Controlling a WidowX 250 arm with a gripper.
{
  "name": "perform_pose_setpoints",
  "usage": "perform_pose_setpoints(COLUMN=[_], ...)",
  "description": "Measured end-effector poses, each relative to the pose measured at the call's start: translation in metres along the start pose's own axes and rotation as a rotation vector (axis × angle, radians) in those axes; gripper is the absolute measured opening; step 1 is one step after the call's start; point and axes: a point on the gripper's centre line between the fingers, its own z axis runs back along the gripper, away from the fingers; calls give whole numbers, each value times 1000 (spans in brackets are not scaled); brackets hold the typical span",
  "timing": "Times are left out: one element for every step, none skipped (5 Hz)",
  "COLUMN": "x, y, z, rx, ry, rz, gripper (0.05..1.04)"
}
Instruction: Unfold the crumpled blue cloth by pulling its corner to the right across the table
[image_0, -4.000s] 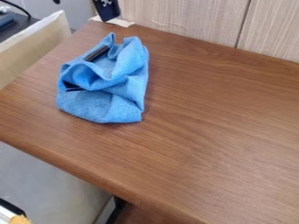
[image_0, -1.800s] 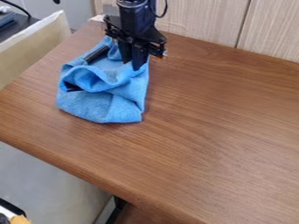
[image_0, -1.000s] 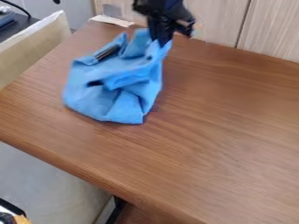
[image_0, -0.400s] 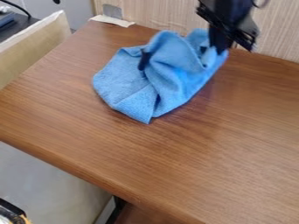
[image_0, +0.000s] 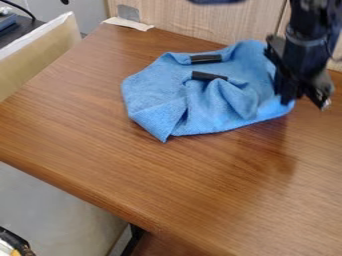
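Crumpled blue fabric cloth (image_0: 155, 95) spread on brown wooden tabletop (image_0: 220, 190).
Right edge pinched by black two-finger hand (image_0: 288, 97); short black strips (image_0: 206, 58) seen on cloth.

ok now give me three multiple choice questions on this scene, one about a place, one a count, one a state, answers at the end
1. Where is the gripper?
A) at the cloth's left end in the view
B) at the cloth's right end in the view
C) over the near edge of the table

2. How many black pieces show on the cloth?
A) none
B) four
C) two

3. How does the cloth lie?
A) bunched, with folds
B) flat and smooth
C) rolled into a tube

Key:
1 B, the gripper meets the cloth at that end.
2 C, one sits near the far edge, the other nearer the middle.
3 A, raised folds run across it.
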Motion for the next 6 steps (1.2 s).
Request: perform_pose_setpoints(x=[-8, -8, -8, -7, -8, -11], y=[-17, -24, -27, -30, -30, -30], z=[-15, -19, -20, -18, -16, -12], rx=[-24, -38, -39, -40, -41, -39], ry=[26, 20, 29, 36, 37, 53], rz=[-20, -17, -20, -52, -64, -105], gripper=[55, 78, 224, 457, 748, 987])
